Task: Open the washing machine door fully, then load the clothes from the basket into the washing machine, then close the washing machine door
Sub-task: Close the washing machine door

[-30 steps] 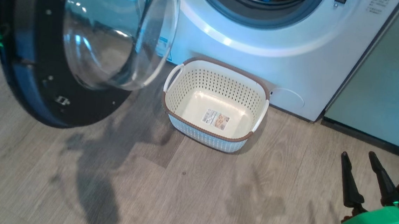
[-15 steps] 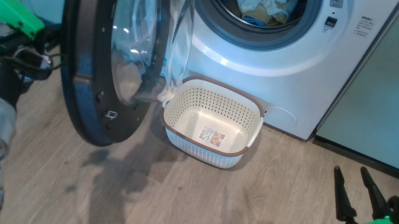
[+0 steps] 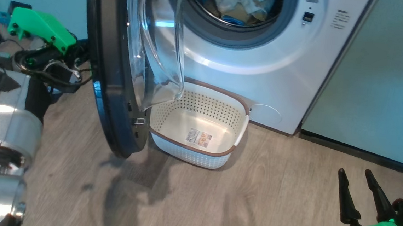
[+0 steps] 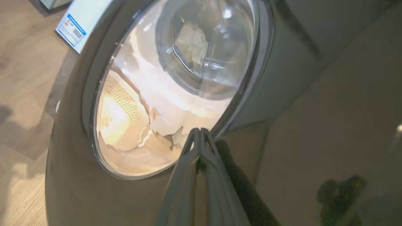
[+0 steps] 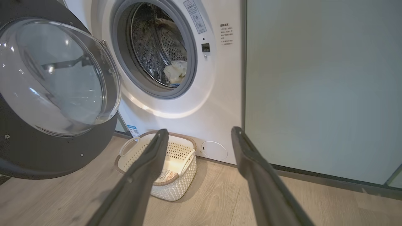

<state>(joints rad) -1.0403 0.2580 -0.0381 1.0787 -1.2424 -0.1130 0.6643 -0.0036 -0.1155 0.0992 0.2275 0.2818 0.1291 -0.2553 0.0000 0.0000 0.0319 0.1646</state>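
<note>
The washing machine (image 3: 261, 71) stands with its drum mouth uncovered, and the pale clothes (image 3: 241, 4) lie inside the drum. The washing machine door (image 3: 107, 85) hangs partly swung, nearly edge-on in the head view, its glass bowl over the basket's left end. The cream basket (image 3: 191, 156) sits on the floor before the washer with just a label on its bottom. My left gripper (image 4: 198, 131) is shut, tips against the door's outer face at the glass edge; its green wrist mount (image 3: 40, 31) shows behind the door. Low on the right, my right gripper (image 3: 354, 178) stands open with nothing in it.
A pale teal cabinet (image 3: 384, 86) adjoins the washer on the right. Wood floor (image 3: 252, 201) stretches in front of the basket and toward my right gripper. My silver left forearm (image 3: 5, 131) fills the left edge of the head view.
The head camera has shifted. The door has swung toward the drum mouth, from broadside to nearly edge-on, and my left arm has come into view behind it. The right gripper stays open.
</note>
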